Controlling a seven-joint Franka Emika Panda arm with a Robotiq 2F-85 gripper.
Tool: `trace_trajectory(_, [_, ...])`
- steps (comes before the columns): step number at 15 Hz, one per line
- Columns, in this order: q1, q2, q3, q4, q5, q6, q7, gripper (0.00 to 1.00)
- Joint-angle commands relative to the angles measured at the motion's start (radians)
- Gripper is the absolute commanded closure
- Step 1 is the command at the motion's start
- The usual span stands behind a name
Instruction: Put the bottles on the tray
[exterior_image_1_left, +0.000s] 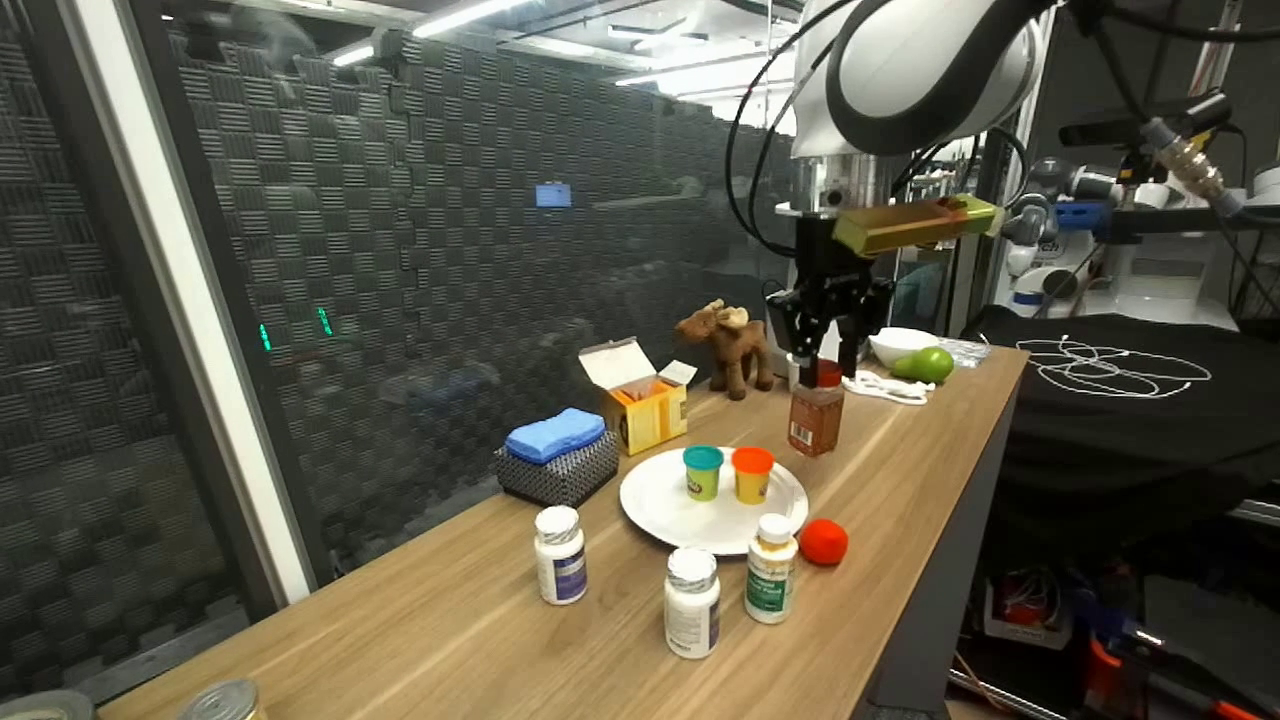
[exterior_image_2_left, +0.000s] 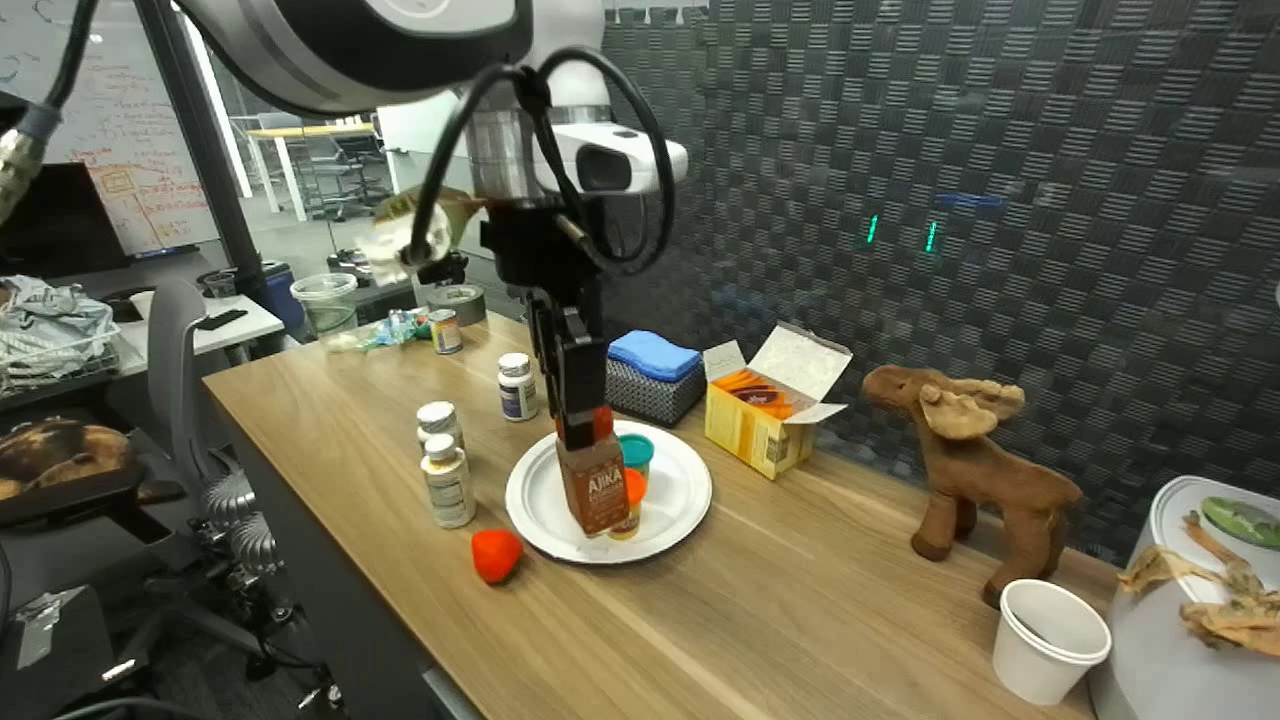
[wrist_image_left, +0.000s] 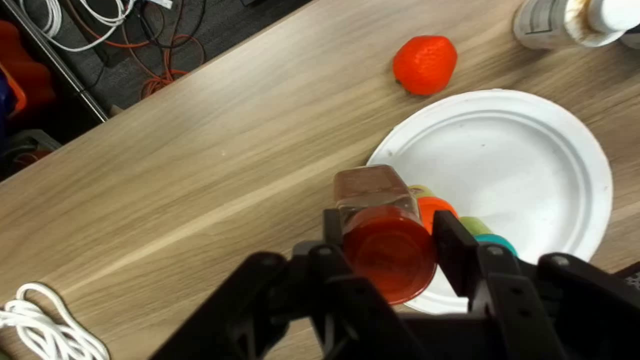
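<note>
Gripper (exterior_image_1_left: 828, 374) clamped on the capped top of a brown-red bottle (exterior_image_2_left: 598, 488), held slightly tilted in the air near the rim of the white plate (wrist_image_left: 500, 160) below the gripper. Close by the held bottle, a green tub (exterior_image_1_left: 703, 475) and a yellow tub (exterior_image_1_left: 752, 478) stand on the plate. Farther out, just beside the plate, a red rounded object (wrist_image_left: 425, 65). Across the plate from the gripper, three white bottles (exterior_image_1_left: 692, 610) upright on the wooden table (wrist_image_left: 200, 165).

Robotics lab, robot arm (exterior_image_1_left: 925, 75), scribbled whiteboard (exterior_image_2_left: 112, 110)
</note>
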Motion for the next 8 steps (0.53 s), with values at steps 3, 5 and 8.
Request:
trace_trajectory(3, [0.024,-0.061,0.062,-0.005,0.019,-0.074,-0.002,0.77])
trace_trajectory(5, [0.027,-0.046,0.073,0.004,0.034,-0.088,-0.009,0.77])
trace_trajectory(8, [0.030,-0.022,0.079,0.011,0.075,-0.105,-0.046,0.77])
